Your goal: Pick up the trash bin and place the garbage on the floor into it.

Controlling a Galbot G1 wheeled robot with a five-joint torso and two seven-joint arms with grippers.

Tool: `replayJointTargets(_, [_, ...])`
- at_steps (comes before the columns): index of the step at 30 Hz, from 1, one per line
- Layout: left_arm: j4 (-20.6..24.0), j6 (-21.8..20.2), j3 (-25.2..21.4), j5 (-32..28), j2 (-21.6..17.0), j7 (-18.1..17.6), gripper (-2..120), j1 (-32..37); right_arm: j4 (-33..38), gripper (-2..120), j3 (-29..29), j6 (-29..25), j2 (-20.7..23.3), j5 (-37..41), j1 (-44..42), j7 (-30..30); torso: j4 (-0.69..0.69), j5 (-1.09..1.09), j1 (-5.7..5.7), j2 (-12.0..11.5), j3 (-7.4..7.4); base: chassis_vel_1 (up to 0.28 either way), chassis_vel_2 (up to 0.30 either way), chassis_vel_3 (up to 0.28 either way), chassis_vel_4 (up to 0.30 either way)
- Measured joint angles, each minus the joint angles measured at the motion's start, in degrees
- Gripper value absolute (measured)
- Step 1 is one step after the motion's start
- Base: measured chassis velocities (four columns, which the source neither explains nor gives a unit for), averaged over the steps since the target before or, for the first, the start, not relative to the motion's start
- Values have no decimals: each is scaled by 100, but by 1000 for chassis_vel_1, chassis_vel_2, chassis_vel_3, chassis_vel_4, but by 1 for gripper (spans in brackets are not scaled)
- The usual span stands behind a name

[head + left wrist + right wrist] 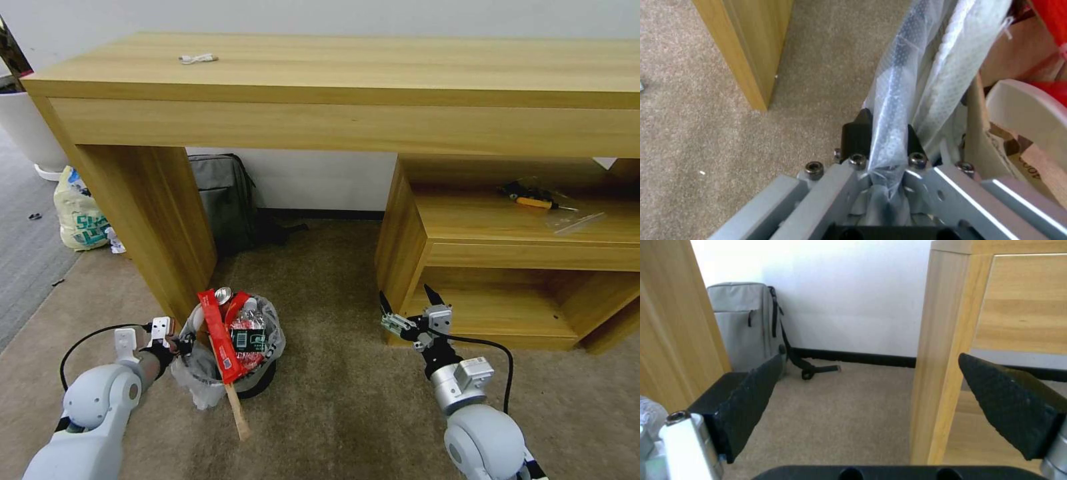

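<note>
Head view: the trash bin (pixel 235 347) is standing on the beige carpet (pixel 347 407) just beside the wooden desk leg (pixel 157 227), heaped with red wrappers (pixel 220 337), a can and a carton, while a wooden stick (pixel 237 410) is leaning out over its rim onto the floor. The left gripper (pixel 175 343) is clamping the bin's liner bag on the robot's left; the right gripper (pixel 408 308) is hovering near the shelf unit (pixel 507 253), well apart from the bin, its fingers spread wide and holding nothing. Left wrist view: the left gripper (pixel 882 140) is pinching the translucent liner bag (pixel 902 83), fingers narrow on it. The grip appears to be bearing only on thin film, so on lifting the liner could be slipping or tearing, or the one-sided hold could be tilting the overfull bin and shedding the stick and wrappers. Right wrist view: the open right gripper (pixel 871 400) is facing the grey backpack (pixel 746 323) and a desk panel (pixel 942 366); reaching forward could be striking that panel.
</note>
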State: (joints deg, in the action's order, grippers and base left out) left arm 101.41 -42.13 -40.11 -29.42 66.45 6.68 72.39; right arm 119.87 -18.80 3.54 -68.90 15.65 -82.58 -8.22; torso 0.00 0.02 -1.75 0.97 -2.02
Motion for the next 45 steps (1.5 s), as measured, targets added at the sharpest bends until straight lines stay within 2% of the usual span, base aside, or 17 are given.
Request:
replayJointTargets(12, [10, 16, 13, 17, 31, -13, 0, 42, 31, 100, 76, 55, -7, 88, 17, -22, -2, -3, 0, 0, -1, 0, 0, 0, 0])
replayJointTargets(14, [16, 30, 17, 27, 25, -36, 5, 55, 30, 100, 82, 55, -8, 92, 21, -22, -4, -5, 0, -1, -1, 0, 0, 0, 0])
replayJointTargets(17, [66, 26, 26, 45, 20, -36, 18, 98, 13, 100, 101, 55, -8, 109, 30, -22, -3, -6, -1, -1, -2, 0, 0, 0, 0])
replayJointTargets(18, [66, 26, 26, 45, 20, -36, 18, 98, 13, 100, 101, 55, -8, 109, 30, -22, -3, -6, -1, -1, -2, 0, 0, 0, 0])
replayJointTargets(21, [101, 16, 32, 82, 37, -37, 31, 121, 2, 100, 107, 58, 20, 162, 43, -22, -2, -4, -1, -1, -2, 0, 0, 0, 0])
replayJointTargets(22, [101, 16, 32, 82, 37, -37, 31, 121, 2, 100, 107, 58, 20, 162, 43, -22, -2, -4, -1, -1, -2, 0, 0, 0, 0])
replayJointTargets(25, [142, 10, 36, 99, 50, -42, 46, 144, -11, 100, 97, 61, 56, 208, 65, -22, -2, -3, -1, -1, -2, 0, 0, 0, 0])
replayJointTargets(26, [142, 10, 36, 99, 50, -42, 46, 144, -11, 100, 97, 61, 56, 208, 65, -22, -2, -3, -1, -1, -2, 0, 0, 0, 0])
replayJointTargets(28, [173, 0, 36, 102, 54, -66, 57, 167, -38, 100, 96, 62, 58, 225, 78, -22, -1, -3, -1, -1, -2, 0, 0, 0, 0])
replayJointTargets(30, [180, -5, 36, 102, 54, -70, 61, 170, -42, 100, 97, 62, 56, 226, 78, -22, -1, -2, -1, -1, -2, 0, 0, 0, 0])
replayJointTargets(33, [218, -11, 22, 99, 50, -95, 76, 196, -54, 100, 107, 58, 54, 226, 76, -20, -1, -3, -1, -1, -1, 0, 0, 0, 0])
replayJointTargets(34, [218, -11, 22, 99, 50, -95, 76, 196, -54, 100, 107, 58, 54, 226, 76, -20, -1, -3, -1, -1, -1, 0, 0, 0, 0])
replayJointTargets(36, [268, -12, 1, 89, 38, -93, 86, 234, -59, 100, 107, 53, 59, 230, 78, -20, -1, -2, -1, -1, -1, 0, 0, 0, 0])
replayJointTargets(37, [268, -12, 1, 89, 38, -93, 86, 234, -59, 100, 107, 53, 59, 230, 78, -20, -1, -2, -1, -1, -1, 0, 0, 0, 0])
replayJointTargets(39, [321, -13, -18, 73, 26, -86, 97, 268, -59, 100, 107, 50, 64, 236, 84, -20, -1, -2, -1, -1, -1, 0, 0, 0, 0])
replayJointTargets(45, [455, -13, -107, 38, -8, -74, 100, 373, -50, 100, 106, 48, 65, 239, 82, -20, -1, -2, -1, -1, -1, 0, 0, 0, 0])
